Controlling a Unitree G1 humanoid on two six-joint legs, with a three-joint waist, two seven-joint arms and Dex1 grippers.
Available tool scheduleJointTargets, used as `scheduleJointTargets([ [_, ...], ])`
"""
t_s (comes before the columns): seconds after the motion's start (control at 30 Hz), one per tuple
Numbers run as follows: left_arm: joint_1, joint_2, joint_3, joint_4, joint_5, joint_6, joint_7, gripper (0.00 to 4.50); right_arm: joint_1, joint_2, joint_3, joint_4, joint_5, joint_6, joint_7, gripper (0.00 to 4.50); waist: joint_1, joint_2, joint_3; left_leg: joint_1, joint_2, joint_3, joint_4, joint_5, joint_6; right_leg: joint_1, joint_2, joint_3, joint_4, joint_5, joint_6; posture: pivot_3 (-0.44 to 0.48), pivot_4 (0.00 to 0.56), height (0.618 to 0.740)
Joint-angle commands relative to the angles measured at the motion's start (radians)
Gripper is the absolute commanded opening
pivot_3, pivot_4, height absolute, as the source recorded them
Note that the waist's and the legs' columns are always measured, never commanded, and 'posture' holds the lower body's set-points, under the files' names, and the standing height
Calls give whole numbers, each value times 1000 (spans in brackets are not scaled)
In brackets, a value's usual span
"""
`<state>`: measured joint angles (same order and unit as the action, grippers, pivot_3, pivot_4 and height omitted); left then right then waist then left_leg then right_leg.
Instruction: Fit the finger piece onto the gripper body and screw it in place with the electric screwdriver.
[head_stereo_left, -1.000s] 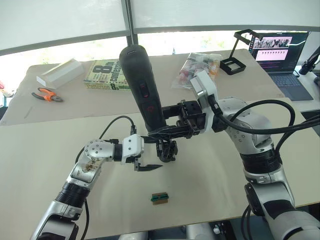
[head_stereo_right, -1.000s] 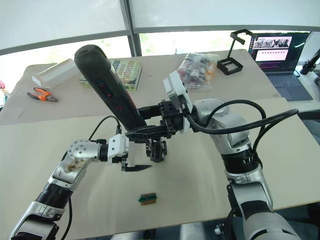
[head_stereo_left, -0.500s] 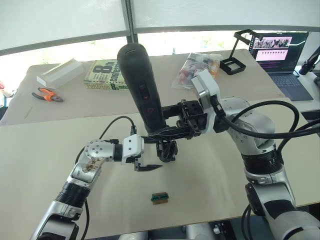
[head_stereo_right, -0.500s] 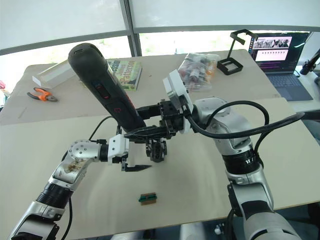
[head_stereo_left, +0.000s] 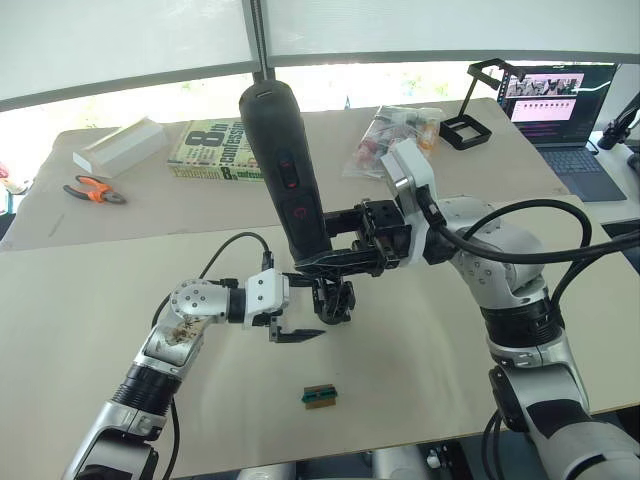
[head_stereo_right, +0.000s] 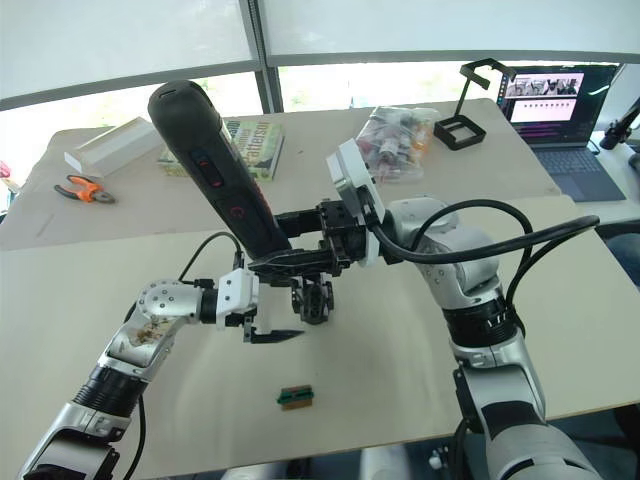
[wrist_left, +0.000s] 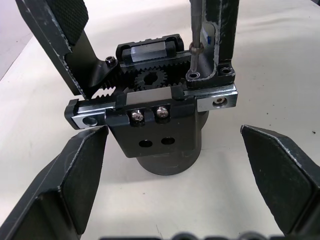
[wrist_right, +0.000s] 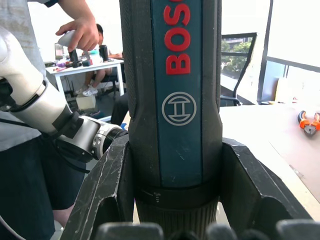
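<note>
In the left eye view the right gripper (head_stereo_left: 335, 262) is clamped around the lower part of the electric screwdriver (head_stereo_left: 283, 170), a thick black barrel with two small red marks on its side, standing nearly upright and leaning a little toward the robot's left. Directly beneath those closed fingers sits the gripper body (head_stereo_left: 335, 298), a small black assembly on the pale table (head_stereo_left: 90, 300). The left gripper (head_stereo_left: 296, 333) hovers just beside it on the robot's left, low over the table, fingers spread with nothing between them. A small green-brown block (head_stereo_left: 319, 395) lies nearer the robot, well apart from both grippers. In the left wrist view the gripper body (wrist_left: 160, 120) stands between the two parted fingers (wrist_left: 70, 180), touching neither: a round dark base, a black plate with two silver screws and two empty holes, a cross bar, and exposed toothed gears above it. One toothed finger rises tilted from one end of the bar; at the other end stands the finger piece (wrist_left: 222, 35), upright, with the screwdriver's thin metal bit (wrist_left: 195, 30) coming down just beside it to the bar. In the right wrist view the screwdriver (wrist_right: 172, 100) shows a blue panel with red lettering and a round logo, squeezed between both fingers (wrist_right: 107, 185).
</note>
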<state>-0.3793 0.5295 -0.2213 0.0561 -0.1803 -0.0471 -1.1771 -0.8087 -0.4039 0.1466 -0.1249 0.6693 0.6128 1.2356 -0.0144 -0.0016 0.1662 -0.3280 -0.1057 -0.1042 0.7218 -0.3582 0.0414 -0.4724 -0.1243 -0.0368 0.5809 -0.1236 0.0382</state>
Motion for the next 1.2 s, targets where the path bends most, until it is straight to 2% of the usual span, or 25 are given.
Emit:
scheduleJointTargets([
  [0.03,-7,0,1,-14,-4,-15,3,4500,-21,7,-15,-26,7,-38,11,1922,0,0,0,0,0,0,0,0,0,0,0,0,0,0,0,0,150,738],
  [1.2,-20,1,3,-7,-2,-16,2,4500,-31,-3,-30,-60,27,1,12,1922,0,0,0,0,0,0,0,0,0,0,0,0,0,0,0,0,150,738],
])
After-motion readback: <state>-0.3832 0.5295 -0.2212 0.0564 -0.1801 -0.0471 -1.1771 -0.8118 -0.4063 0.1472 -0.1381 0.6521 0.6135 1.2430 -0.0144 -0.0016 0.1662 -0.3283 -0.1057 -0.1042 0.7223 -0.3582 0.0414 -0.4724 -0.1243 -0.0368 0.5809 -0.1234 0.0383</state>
